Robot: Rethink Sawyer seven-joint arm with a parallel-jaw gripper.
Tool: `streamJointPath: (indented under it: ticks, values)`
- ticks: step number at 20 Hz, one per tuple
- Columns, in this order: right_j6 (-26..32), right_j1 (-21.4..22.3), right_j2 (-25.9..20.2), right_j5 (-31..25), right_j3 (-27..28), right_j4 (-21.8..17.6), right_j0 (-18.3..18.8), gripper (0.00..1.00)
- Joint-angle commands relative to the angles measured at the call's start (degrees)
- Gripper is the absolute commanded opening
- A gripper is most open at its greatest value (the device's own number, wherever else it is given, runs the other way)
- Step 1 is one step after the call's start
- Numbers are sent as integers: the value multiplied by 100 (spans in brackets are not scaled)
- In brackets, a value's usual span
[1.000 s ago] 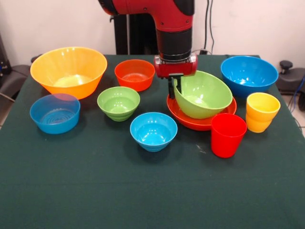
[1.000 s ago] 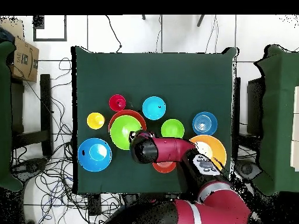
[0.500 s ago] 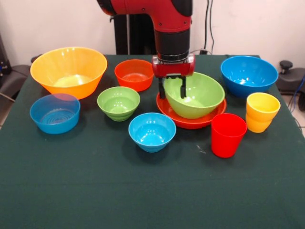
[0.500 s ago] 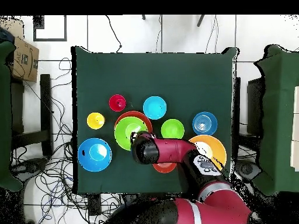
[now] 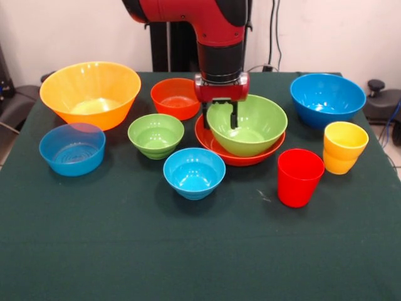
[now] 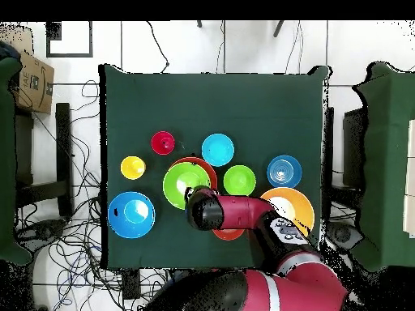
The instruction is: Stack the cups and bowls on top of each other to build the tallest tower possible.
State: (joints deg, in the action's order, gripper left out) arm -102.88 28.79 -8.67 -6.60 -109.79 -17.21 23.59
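My gripper (image 5: pixel 219 119) stands open astride the far-left rim of the large green bowl (image 5: pixel 250 128), one finger (image 5: pixel 205 119) outside and one inside. That bowl rests level, nested in a shallow red-orange bowl (image 5: pixel 216 149); together they form a low tower. The overhead view shows the green bowl (image 6: pixel 183 180) beside the arm's wrist (image 6: pixel 203 208), which hides the gripper. A red cup (image 5: pixel 300 177) and a yellow cup (image 5: pixel 344 146) stand upright right of the pile. A light blue bowl (image 5: pixel 194 172) sits just in front of it.
Other bowls stand around: a big orange-yellow one (image 5: pixel 91 94), a small red-orange one (image 5: pixel 177 97), a small green one (image 5: pixel 155 135), a translucent blue one (image 5: pixel 72 148) and a large blue one (image 5: pixel 327 99). Dark green cloth (image 5: pixel 188 251) covers the table.
The green bowl went from tilted, pinched at its rim, to level in the red-orange bowl. The gripper opened, and the pile and the light blue bowl shifted left in the front view.
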Motion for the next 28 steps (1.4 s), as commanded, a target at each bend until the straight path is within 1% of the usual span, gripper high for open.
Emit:
streamJointPath:
  ticks: [1,7,16,18,21,23,28]
  values:
    - [-608,-123,-15,199,439,-49,-74,100]
    - [-616,175,-30,47,233,-7,-93,100]
    - [-582,360,-36,-193,178,52,-111,100]
    - [-600,489,-22,-285,122,91,-146,100]
    - [-585,839,-16,-618,17,189,-202,100]
    - [-557,993,-30,-795,-14,236,-213,100]
    - [-563,1153,-102,-978,-70,318,-229,100]
